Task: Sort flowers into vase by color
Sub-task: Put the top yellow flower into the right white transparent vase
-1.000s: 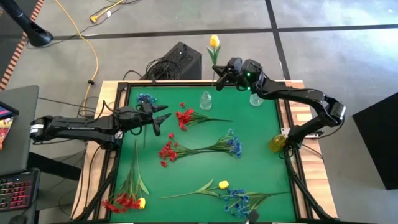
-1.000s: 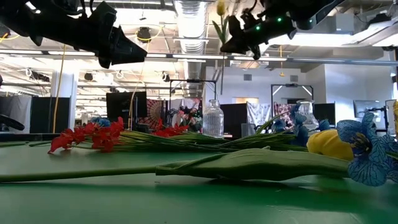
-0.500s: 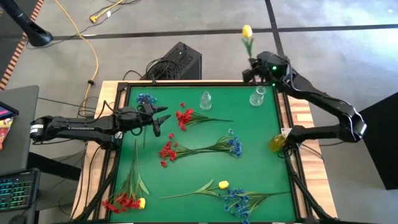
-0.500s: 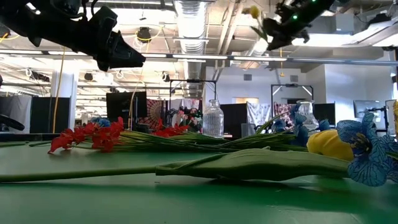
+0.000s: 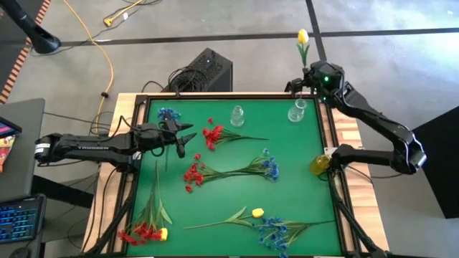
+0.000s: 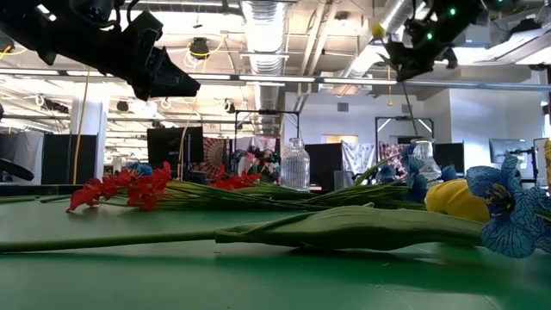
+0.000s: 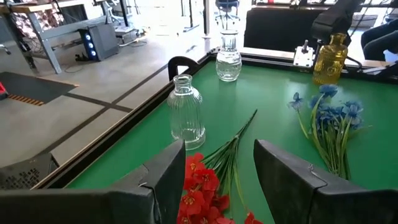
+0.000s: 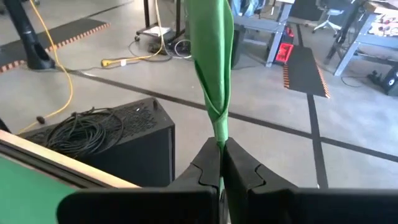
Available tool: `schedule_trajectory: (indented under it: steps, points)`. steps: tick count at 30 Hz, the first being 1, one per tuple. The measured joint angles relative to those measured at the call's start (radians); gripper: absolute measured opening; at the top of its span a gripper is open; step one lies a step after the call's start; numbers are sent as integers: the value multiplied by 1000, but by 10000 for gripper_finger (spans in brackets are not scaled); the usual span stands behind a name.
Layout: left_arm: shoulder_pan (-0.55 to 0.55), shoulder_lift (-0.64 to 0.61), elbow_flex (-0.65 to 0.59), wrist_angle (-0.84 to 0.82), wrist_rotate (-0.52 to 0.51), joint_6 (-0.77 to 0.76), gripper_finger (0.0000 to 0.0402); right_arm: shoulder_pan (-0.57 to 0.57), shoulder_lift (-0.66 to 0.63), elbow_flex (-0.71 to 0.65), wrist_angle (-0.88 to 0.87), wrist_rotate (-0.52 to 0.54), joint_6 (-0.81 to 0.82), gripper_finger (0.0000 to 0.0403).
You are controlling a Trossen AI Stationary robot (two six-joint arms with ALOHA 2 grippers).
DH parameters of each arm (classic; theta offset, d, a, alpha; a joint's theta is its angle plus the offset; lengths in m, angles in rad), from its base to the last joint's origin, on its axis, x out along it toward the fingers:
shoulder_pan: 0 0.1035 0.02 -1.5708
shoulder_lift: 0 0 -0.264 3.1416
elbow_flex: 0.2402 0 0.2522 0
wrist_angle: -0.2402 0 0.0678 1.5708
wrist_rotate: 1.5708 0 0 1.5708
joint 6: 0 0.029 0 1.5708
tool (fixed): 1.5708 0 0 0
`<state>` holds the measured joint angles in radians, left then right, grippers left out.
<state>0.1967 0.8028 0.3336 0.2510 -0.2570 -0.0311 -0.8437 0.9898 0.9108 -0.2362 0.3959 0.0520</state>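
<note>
**A:** Right gripper [image 5: 310, 76] up at the far right corner of the table, fingers pinched tight on the stem of a yellow tulip [image 5: 303, 36]. Bud sticking up past the table's far edge, leaf [image 8: 211, 43] filling the right wrist view. Right above the clear glass vase [image 5: 297, 111] in that corner, not in it.

**B:** And the left gripper [image 5: 188, 134]?

**A:** Parked over the left side of the green mat [image 5: 301, 165], fingers spread, nothing between them. Red spray [image 5: 214, 134] just beyond the tips, second clear vase [image 5: 237, 115] a bit past that.

**B:** Rest of the flowers?

**A:** Lying flat all over the mat. Blue cluster [image 5: 168, 115] in the far left corner, red blooms [image 5: 192, 175] and blue blooms [image 5: 269, 167] at opposite ends of a pile mid-table, a yellow bud [image 5: 257, 213] and more blue [image 5: 276, 229] along the near edge, red with a yellow bud [image 5: 147, 231] near left. Amber bottle [image 5: 318, 165] on the right edge.
</note>
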Motion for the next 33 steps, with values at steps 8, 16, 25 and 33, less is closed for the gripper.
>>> schedule_trajectory:
  steps: [8, 16, 25, 33]
  points:
    - [0, 0, 0, 0, -2, 19, 181, -3, -119, -131, 35, 0, 30, 31]
    - [1, 0, 0, 2, -13, -8, 181, 0, -155, -275, 140, -1, 78, 34]
    - [0, 0, 0, 2, -16, -42, 181, 1, -153, -311, 131, -3, 82, 42]
    - [0, 0, 0, 2, -16, -42, 181, 1, -153, -311, 52, -5, 82, 79]
